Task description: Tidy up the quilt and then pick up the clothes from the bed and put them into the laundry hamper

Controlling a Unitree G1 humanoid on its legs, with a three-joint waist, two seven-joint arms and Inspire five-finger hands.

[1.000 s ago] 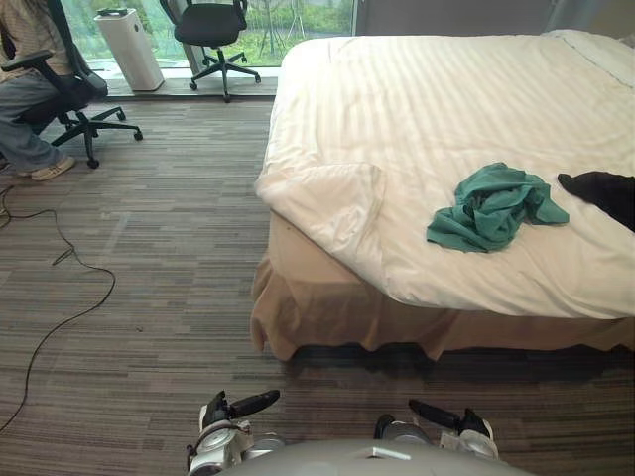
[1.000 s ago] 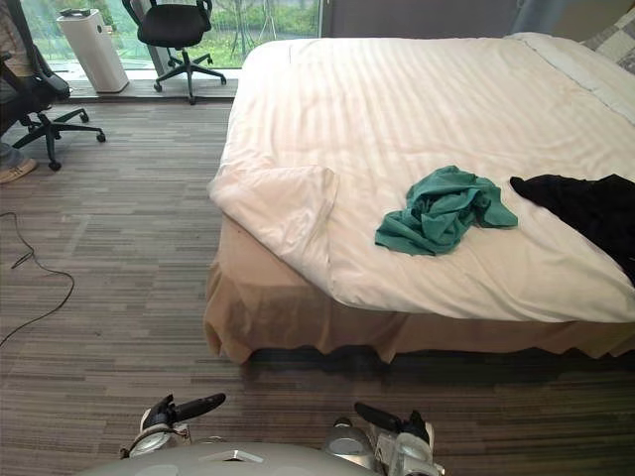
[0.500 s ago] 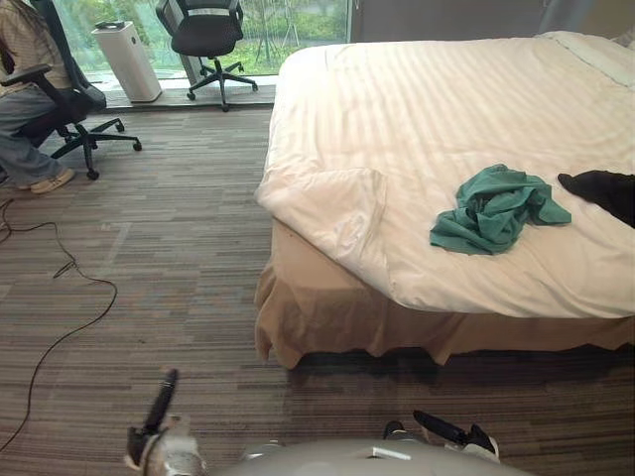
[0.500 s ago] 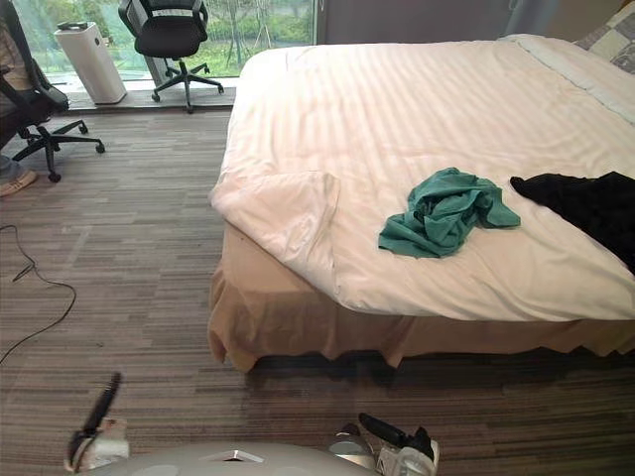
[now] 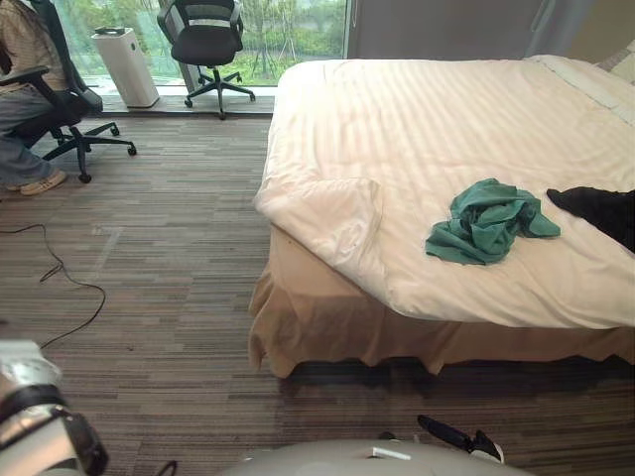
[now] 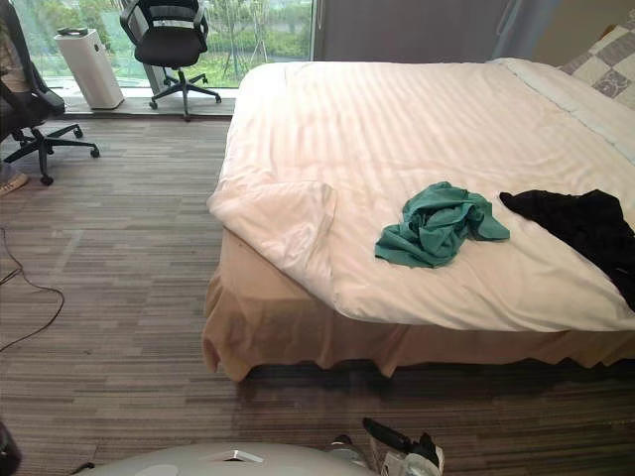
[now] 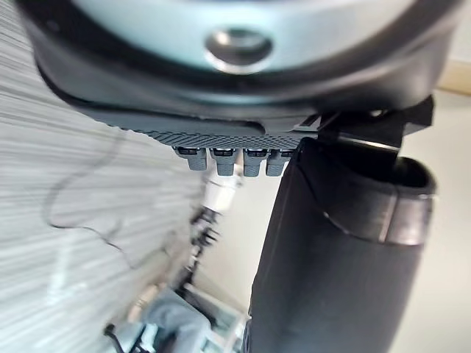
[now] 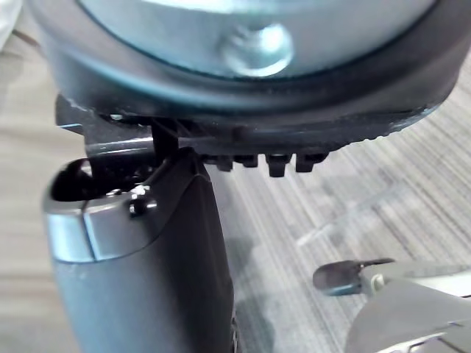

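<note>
Right hand (image 5: 458, 437) low at the near edge of the head views, over the striped carpet (image 5: 169, 258), well short of the bed; dark fingers stretched straight, nothing held. Left hand (image 7: 331, 265) close up in its own wrist view, thumb standing out above the carpet; fully open.

On the bed, a white quilt (image 5: 437, 129) spread over the mattress, its near-left corner (image 5: 332, 213) folded back on itself above the tan bed skirt (image 5: 327, 322). Crumpled on the quilt toward the near edge, a green garment (image 5: 486, 220); near it to the right, a black garment (image 6: 580, 223), a strip of quilt between them. At the far right, a checked pillow (image 6: 607, 61).

Across the floor by the window: black office chair (image 5: 206, 40), white upright unit (image 5: 125, 63), seated person (image 5: 20, 99) on a second chair (image 5: 69, 109).
</note>
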